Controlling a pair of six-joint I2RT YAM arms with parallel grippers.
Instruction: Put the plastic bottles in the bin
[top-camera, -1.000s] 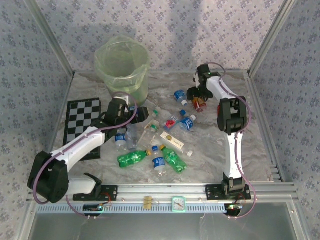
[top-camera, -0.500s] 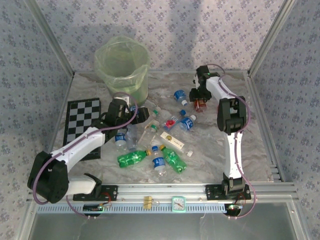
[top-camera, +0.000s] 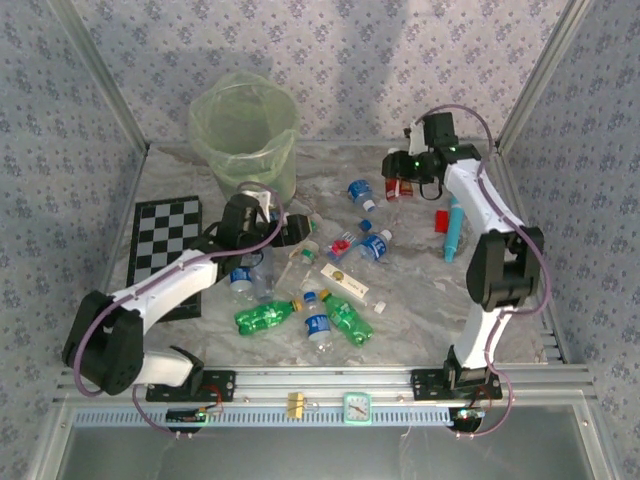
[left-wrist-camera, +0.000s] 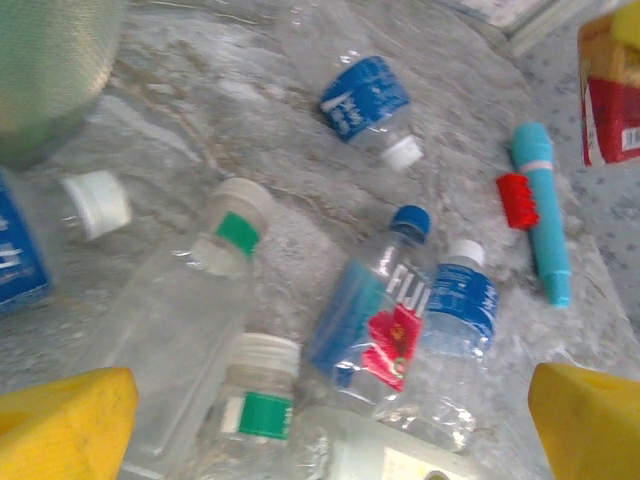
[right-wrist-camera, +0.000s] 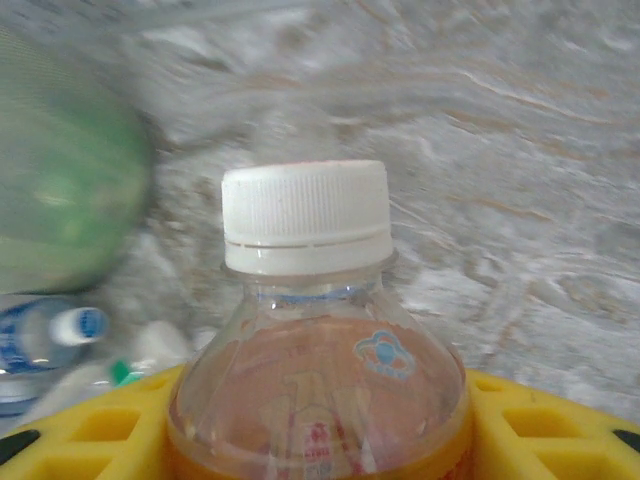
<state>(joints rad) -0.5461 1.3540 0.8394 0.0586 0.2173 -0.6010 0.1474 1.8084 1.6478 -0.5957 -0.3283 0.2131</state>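
My right gripper (top-camera: 398, 186) is shut on an amber bottle (right-wrist-camera: 310, 350) with a white cap, held off the table at the back right; its yellow fingers (right-wrist-camera: 90, 430) press both sides. Several plastic bottles lie mid-table: two green ones (top-camera: 265, 316) (top-camera: 348, 318), blue-labelled ones (top-camera: 316, 322) (top-camera: 375, 247) (top-camera: 360, 192) and a Fiji bottle (left-wrist-camera: 375, 310). My left gripper (top-camera: 295, 230) hangs open over clear green-labelled bottles (left-wrist-camera: 200, 290), with nothing between its fingers (left-wrist-camera: 65, 420). The bin (top-camera: 243, 135) stands at the back left.
A cyan-and-white tube (top-camera: 455, 228) and a small red block (top-camera: 441, 220) lie at the right. A checkerboard (top-camera: 165, 250) lies at the left beside my left arm. A white box (top-camera: 347, 286) sits among the bottles. Patterned walls and metal posts close in the table.
The right gripper closed on the amber bottle and lifted it; its arm swung out to the right, uncovering the tube and red block. The left arm edged slightly right.
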